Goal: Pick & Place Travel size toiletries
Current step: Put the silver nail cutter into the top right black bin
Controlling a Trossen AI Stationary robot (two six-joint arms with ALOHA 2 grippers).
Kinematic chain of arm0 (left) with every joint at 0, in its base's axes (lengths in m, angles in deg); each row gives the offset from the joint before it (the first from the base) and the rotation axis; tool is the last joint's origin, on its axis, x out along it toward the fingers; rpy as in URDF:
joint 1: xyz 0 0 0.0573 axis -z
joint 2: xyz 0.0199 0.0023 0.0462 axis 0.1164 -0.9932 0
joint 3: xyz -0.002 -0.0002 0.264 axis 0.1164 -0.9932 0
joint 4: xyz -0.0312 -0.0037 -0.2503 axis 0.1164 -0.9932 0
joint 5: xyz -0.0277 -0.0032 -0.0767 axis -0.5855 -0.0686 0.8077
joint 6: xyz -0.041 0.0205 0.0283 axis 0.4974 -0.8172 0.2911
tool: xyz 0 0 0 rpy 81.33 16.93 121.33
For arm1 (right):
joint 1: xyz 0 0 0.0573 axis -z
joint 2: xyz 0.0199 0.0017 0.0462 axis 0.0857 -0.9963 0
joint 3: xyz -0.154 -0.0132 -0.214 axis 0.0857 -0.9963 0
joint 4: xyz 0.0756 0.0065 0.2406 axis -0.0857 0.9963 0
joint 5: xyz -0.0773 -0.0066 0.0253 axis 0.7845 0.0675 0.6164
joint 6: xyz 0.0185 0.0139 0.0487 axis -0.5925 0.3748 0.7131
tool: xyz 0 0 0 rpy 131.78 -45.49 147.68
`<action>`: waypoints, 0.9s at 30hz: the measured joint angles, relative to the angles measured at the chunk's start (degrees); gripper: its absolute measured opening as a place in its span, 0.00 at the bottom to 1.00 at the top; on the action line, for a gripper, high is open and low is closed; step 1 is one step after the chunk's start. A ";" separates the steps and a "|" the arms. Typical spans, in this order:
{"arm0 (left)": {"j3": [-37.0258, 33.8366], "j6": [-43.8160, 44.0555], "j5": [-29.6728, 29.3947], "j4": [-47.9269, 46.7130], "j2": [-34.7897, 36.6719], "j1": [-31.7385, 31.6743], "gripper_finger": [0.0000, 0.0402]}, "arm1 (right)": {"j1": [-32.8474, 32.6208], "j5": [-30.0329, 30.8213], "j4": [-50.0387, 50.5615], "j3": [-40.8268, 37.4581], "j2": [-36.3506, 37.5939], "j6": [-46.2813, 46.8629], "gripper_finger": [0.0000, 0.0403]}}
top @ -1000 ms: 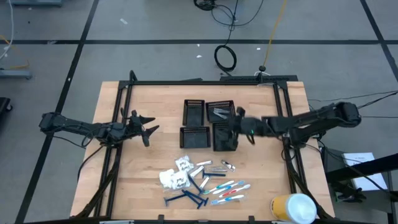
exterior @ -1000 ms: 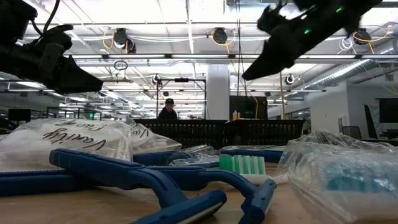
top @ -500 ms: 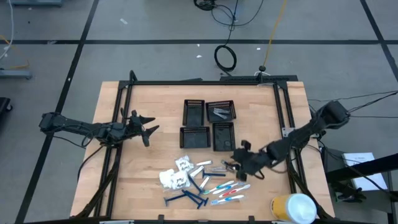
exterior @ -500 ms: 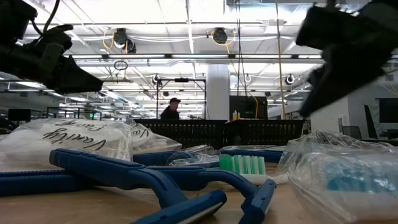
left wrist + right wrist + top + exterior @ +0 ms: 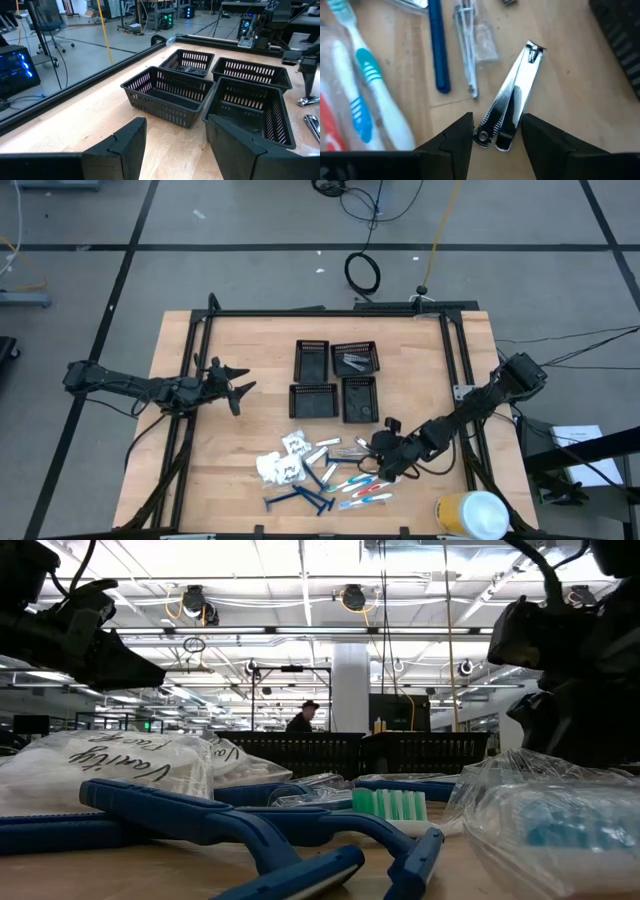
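The right gripper (image 5: 381, 463) is down low over the pile of toiletries at the near middle of the table (image 5: 250, 330), its arm stretched in from the right edge. Through its wrist camera a silvery nail clipper (image 5: 511, 97) lies flat on the wood straight ahead of the two dark fingers (image 5: 458, 137), its riveted end sitting in the gap between the tips and its cutting end pointing away. The fingers stand apart on either side of that end, and I see them holding nothing; whether a tip already touches the metal is hard to judge from here. Just beside the clipper lie a pair of tweezers in a clear sleeve (image 5: 472, 47), a blue razor handle (image 5: 438, 47) and a teal-and-white toothbrush (image 5: 375, 87).

From above, the rest of the toiletries spread out beside the gripper: white crinkly packets (image 5: 283, 460), blue razors (image 5: 300, 498) and a row of toothbrushes (image 5: 368, 488). Behind the pile stand four black mesh trays (image 5: 311, 360); one far tray holds something silvery.

The left gripper (image 5: 240, 390) hangs well apart near the table's left side, fingers spread and empty, facing the trays (image 5: 170, 92). A yellow-and-white cylinder (image 5: 472, 513) sits at the near right corner.
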 joint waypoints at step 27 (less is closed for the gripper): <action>0.00 0.00 0.00 0.00 0.00 0.00 0.52 | 2.95 -6.33 5.46 0.13 0.06 -1.11 0.18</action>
